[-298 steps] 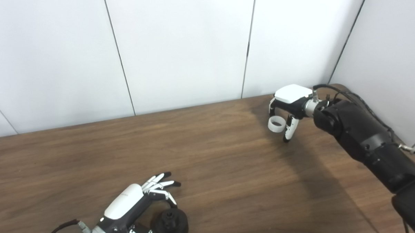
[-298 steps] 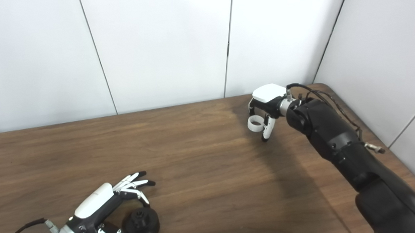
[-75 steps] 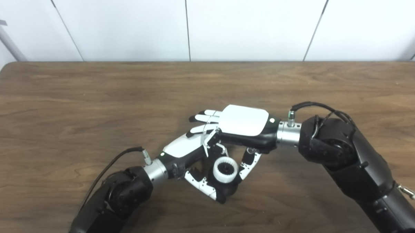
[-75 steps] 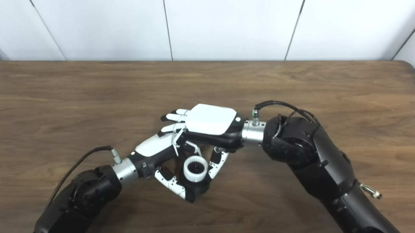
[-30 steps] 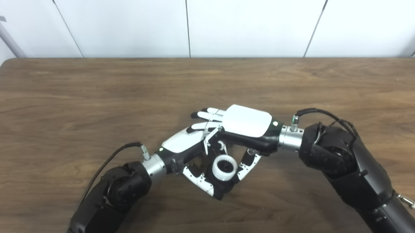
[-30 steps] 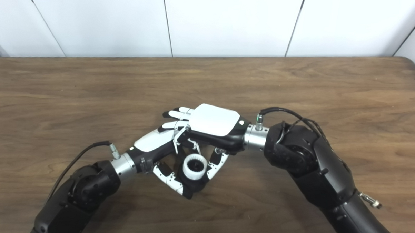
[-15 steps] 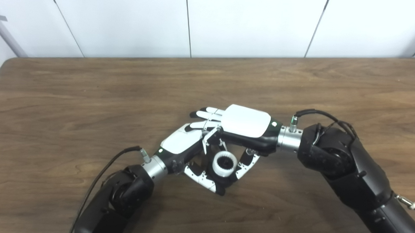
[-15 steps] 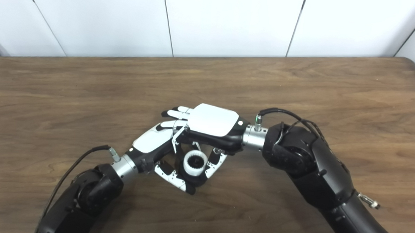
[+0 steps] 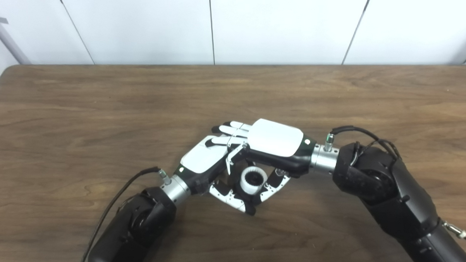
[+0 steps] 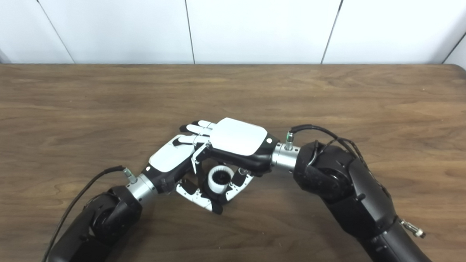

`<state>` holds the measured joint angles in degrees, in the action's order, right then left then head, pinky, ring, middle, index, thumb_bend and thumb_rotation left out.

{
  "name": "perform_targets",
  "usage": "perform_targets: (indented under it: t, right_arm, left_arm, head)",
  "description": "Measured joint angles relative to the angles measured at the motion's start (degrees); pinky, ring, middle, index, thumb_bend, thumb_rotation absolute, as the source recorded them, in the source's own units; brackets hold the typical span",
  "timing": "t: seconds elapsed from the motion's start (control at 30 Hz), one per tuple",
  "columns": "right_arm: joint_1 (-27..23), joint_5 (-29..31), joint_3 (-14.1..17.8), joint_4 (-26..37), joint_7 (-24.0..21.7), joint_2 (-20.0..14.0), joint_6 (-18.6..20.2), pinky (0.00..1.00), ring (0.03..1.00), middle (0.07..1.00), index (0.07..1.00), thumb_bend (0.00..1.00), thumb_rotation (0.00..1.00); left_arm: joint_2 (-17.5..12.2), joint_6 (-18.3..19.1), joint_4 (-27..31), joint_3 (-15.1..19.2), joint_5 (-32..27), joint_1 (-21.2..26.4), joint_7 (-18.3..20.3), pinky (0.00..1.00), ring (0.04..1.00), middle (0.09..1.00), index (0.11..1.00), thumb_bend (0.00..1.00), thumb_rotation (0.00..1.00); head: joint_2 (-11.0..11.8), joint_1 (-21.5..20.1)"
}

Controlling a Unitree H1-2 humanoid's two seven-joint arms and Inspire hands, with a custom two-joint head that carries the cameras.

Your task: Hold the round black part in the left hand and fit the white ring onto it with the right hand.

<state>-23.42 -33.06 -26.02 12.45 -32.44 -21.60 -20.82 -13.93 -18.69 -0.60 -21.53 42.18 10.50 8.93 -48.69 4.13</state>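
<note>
Right robot hand (image 9: 273, 142) overlaps left robot hand (image 9: 203, 159), crowding white ring (image 9: 252, 179).

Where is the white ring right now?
The white ring is near the middle of the table, between the left hand and right hand, sitting on the black part just under the right palm.

Bench (image 9: 102, 103): dark wood-grain top, rounded far corners, set against white panelled wall (image 9: 143, 23). Whether anything rests directly on it cannot be told.
</note>
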Motion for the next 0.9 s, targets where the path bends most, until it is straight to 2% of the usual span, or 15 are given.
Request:
perform_targets:
  t: [0.33, 0.5, 0.63, 0.73, 0.9]
  right_arm:
    - [-0.2, 0.3, -0.8, -0.3, -0.5, -0.4, 0.1, 1.0, 1.0, 0.935, 0.486, 0.52, 0.15]
    - [-0.6, 1.4, -0.6, 0.4, -2.1, -0.8, 1.1, 1.0, 1.0, 0.927, 0.486, 0.52, 0.15]
    - [-0.6, 3.3, 0.0, 2.2, -3.6, -1.2, 2.2, 1.0, 1.0, 0.929, 0.485, 0.52, 0.15]
    - [-0.8, 4.8, 0.8, 3.5, -4.8, -1.4, 3.0, 1.0, 1.0, 0.932, 0.486, 0.52, 0.15]
    - [-2.7, 7.3, 3.1, 4.1, -5.4, -2.3, 3.5, 1.0, 1.0, 0.935, 0.486, 0.52, 0.14]
  left_arm:
    - [-0.2, -0.1, -0.1, 0.0, -0.1, 0.1, 0.2, 1.0, 1.0, 0.881, 0.481, 0.52, 0.05]
    - [-0.4, -2.3, -1.9, -0.2, 0.7, 0.8, -0.5, 1.0, 1.0, 0.868, 0.482, 0.52, 0.06]
    - [-0.9, -4.4, -5.0, -0.4, 2.5, 2.6, -3.2, 1.0, 1.0, 0.866, 0.482, 0.52, 0.05]
    - [-1.3, -4.6, -6.5, -0.4, 3.0, 3.7, -4.7, 1.0, 1.0, 0.863, 0.483, 0.52, 0.06]
    - [-1.7, -4.6, -8.5, -0.3, 2.3, 4.6, -5.0, 1.0, 1.0, 0.9, 0.491, 0.52, 0.07]
  head:
    - [0.0, -0.3]
    - [0.2, -0.6]
    - [0.4, -0.8]
    - [0.4, -0.9]
    - [0.8, -1.3]
